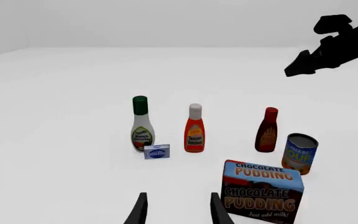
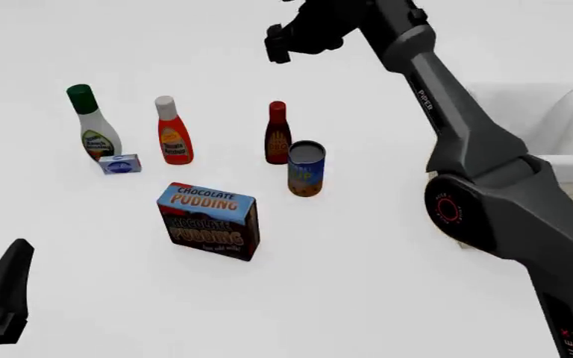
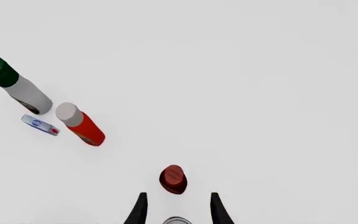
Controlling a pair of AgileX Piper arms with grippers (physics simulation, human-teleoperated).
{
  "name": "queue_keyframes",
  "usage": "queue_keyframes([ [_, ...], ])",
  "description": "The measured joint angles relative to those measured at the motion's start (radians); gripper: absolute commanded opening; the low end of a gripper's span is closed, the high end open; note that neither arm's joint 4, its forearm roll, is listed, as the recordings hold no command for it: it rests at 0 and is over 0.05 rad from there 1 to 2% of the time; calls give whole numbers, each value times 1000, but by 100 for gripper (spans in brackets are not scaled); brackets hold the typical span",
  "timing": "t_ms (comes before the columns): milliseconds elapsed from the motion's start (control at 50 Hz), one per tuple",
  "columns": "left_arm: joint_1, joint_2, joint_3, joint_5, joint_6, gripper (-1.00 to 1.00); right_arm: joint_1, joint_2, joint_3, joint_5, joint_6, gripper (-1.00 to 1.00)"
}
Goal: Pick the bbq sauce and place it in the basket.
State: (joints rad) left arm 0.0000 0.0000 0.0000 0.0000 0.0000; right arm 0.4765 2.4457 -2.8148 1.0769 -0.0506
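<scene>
The bbq sauce (image 2: 277,134) is a small dark reddish-brown bottle with a red cap, upright on the white table just behind a blue-and-orange can (image 2: 306,168). It also shows in the left wrist view (image 1: 266,130) and, from above, in the right wrist view (image 3: 173,179). My right gripper (image 3: 175,207) hangs high above the bottle, open, with nothing between its fingers. My left gripper (image 1: 175,207) is open and empty, low at the near left, far from the bottle. A bit of the basket (image 2: 565,123) with its white cloth lining shows at the right edge behind the right arm.
A chocolate pudding box (image 2: 210,220) stands in front of the can. To the left are an orange-red bottle with a white cap (image 2: 173,132), a white bottle with a green cap (image 2: 95,124) and a small blue-and-white box (image 2: 119,164). The right arm (image 2: 465,149) crosses the right side.
</scene>
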Motion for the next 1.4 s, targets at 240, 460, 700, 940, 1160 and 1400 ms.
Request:
queue_keyframes([
  [240, 0, 0, 0, 0, 0, 100, 5, 53, -11, -8, 2, 100],
  [460, 0, 0, 0, 0, 0, 100, -1, 95, -14, -27, 4, 100],
  [700, 0, 0, 0, 0, 0, 100, -10, 131, -14, -47, -5, 100],
  [940, 0, 0, 0, 0, 0, 100, -18, 161, -14, -70, -25, 100],
  [1160, 0, 0, 0, 0, 0, 100, -14, 183, -14, -98, -30, 100],
  [1400, 0, 0, 0, 0, 0, 100, -2, 206, -14, -126, -27, 100],
])
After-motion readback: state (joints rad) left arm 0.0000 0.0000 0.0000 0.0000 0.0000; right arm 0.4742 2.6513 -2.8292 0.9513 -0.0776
